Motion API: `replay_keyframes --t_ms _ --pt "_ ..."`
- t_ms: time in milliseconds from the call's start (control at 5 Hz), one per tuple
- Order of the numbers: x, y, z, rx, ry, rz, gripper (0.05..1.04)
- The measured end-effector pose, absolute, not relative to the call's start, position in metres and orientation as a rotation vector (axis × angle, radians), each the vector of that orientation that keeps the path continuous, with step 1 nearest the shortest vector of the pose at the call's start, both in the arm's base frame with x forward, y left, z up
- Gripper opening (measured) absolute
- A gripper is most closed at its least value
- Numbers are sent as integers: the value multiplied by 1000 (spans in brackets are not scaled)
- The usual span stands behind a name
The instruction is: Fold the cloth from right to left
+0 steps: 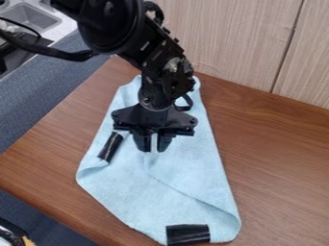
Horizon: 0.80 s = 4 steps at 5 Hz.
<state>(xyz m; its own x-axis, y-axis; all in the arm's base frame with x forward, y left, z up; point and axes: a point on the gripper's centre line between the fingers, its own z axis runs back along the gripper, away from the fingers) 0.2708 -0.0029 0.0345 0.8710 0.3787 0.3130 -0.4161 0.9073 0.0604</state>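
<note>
Jaws slightly apart above the light-blue cloth (189,170), near its middle

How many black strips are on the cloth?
2 visible. One strip slants on the cloth at the picture's left, near the gripper; another strip lies across the bottom edge. Others may be hidden under the arm or folds.

From here I could take the gripper (153,144) low over the broad stretch of tabletop (276,158) on the view's right, or over the smaller stretch left of the cloth (186,175). Toward the upper right, the panelled wall (237,38) along the table's far edge would stop me.
</note>
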Motion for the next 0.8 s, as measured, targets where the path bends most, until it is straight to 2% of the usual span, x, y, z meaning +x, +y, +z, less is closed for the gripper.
replay_keyframes --t_ms 200,400,600,800 --pt "271 -2 35 132 -301 412 801" --pt "272 -5 46 117 -329 412 1009" --pt "278 -15 65 130 -384 365 1010" --pt "286 -22 87 111 -447 346 1003"
